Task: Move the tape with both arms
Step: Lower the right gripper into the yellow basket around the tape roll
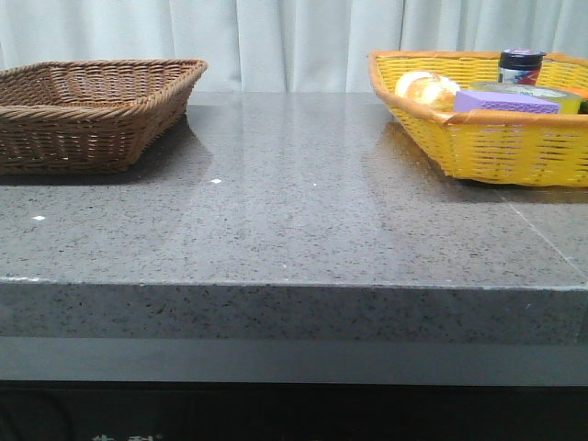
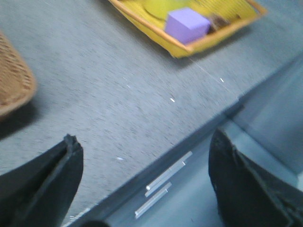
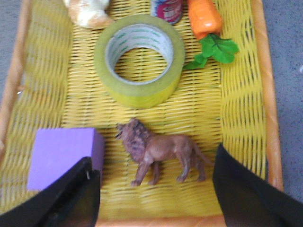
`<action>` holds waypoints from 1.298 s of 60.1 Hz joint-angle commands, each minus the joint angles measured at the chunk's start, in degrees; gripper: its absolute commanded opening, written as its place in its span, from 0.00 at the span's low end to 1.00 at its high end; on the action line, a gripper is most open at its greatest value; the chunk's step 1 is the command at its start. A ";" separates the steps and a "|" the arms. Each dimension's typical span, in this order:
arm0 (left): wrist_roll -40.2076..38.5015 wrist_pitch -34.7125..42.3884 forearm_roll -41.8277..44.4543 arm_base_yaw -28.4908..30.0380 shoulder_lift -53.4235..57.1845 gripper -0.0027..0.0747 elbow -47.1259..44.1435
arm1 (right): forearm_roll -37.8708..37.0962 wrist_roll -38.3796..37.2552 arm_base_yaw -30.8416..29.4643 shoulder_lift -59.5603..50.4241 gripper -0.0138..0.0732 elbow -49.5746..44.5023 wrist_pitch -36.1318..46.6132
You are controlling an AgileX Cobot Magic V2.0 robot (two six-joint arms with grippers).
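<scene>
The tape [image 3: 139,59], a wide yellow-green roll with a pale core, lies flat in the yellow basket [image 3: 241,118]. In the front view only its rim [image 1: 528,90] shows behind the purple sponge block [image 1: 505,100]. My right gripper [image 3: 154,161] is open and empty. It hovers over the basket's near end, with a brown toy lion [image 3: 158,149] between its fingers and the tape beyond. My left gripper [image 2: 146,156] is open and empty over the table's front edge, far from the tape [image 2: 158,5]. Neither arm shows in the front view.
The yellow basket [image 1: 514,147] at the right also holds a bread roll [image 1: 427,87], a dark jar [image 1: 521,66], a toy carrot [image 3: 204,16] and the purple block [image 3: 61,153]. A brown wicker basket [image 1: 83,119] stands at the left of the grey stone table [image 1: 294,220].
</scene>
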State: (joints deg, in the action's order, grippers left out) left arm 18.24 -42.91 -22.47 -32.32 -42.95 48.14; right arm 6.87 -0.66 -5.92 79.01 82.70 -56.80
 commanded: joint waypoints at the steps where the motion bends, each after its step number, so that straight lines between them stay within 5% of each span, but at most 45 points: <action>1: -1.13 3.99 0.20 -3.33 -3.02 0.74 1.36 | 0.53 0.07 -1.24 2.80 0.75 6.16 -0.29; 18: -25.73 4.83 25.93 -11.62 -9.42 0.74 2.76 | 1.75 0.07 -1.68 16.70 0.75 19.21 -6.87; 62: -25.97 6.96 26.55 -12.42 -9.42 0.74 5.05 | 3.93 0.13 -1.68 37.24 0.75 35.52 -7.28; 78: -25.97 6.96 26.55 -12.42 -9.42 0.74 5.05 | 4.19 0.17 -1.51 40.42 0.50 36.01 -5.91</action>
State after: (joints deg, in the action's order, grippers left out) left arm -7.02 -39.96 3.94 -44.15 -52.81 51.15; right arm 10.27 -0.66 -7.16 122.54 116.66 -64.76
